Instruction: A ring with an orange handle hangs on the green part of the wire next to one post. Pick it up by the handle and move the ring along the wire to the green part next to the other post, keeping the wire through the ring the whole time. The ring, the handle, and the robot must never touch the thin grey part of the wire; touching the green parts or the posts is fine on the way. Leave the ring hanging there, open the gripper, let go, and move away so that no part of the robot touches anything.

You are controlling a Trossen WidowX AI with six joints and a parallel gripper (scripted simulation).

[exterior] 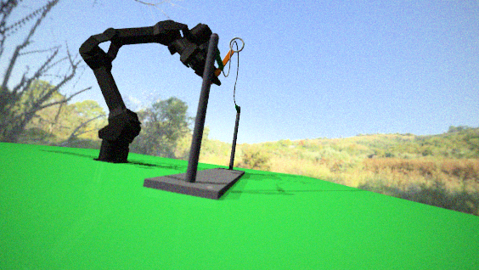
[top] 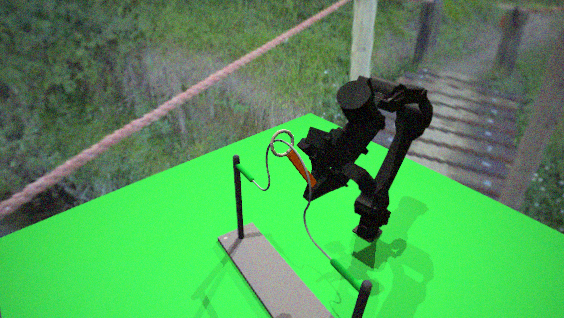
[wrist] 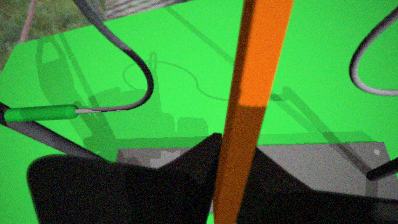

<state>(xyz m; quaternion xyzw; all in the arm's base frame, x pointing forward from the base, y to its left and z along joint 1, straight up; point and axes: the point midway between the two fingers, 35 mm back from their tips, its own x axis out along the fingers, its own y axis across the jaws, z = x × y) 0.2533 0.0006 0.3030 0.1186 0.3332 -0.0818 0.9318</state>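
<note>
so the ring (top: 281,141) is up at the very top hump of the wire (top: 306,210), with the arched grey part passing through it, high above the green counter (top: 125,240). whether it's touching the grey or just clearing it, i can't tell from these views, it's tight up there. the gripper (top: 314,186) has its jaws clamped on the lower end of the orange handle (top: 301,167), nearly closed since the handle is thin.

room-wise: open air above and all around the hump. on one side the wire loops down to the green sleeve (top: 245,172) on the far post (top: 238,196), and on the other it drops in a long steep run to the other green sleeve (top: 345,274) by the near post (top: 362,298) at the bottom edge of the top view.

the handle's long axis runs diagonally, ring end up and pointing away from the arm, gripped end lower down. in the wrist view the handle (wrist: 252,110) cuts almost straight up the frame between the two dark fingers.

other stuff: both posts stand on a grey base plate (top: 272,275) on the counter. the arm's base (top: 371,220) sits just beside the near post's end of the wire, and the forearm hangs close to that long downward grey stretch, so that side is the cramped one. in the exterior view one post (exterior: 201,106) crosses right in front of the gripper.
</note>
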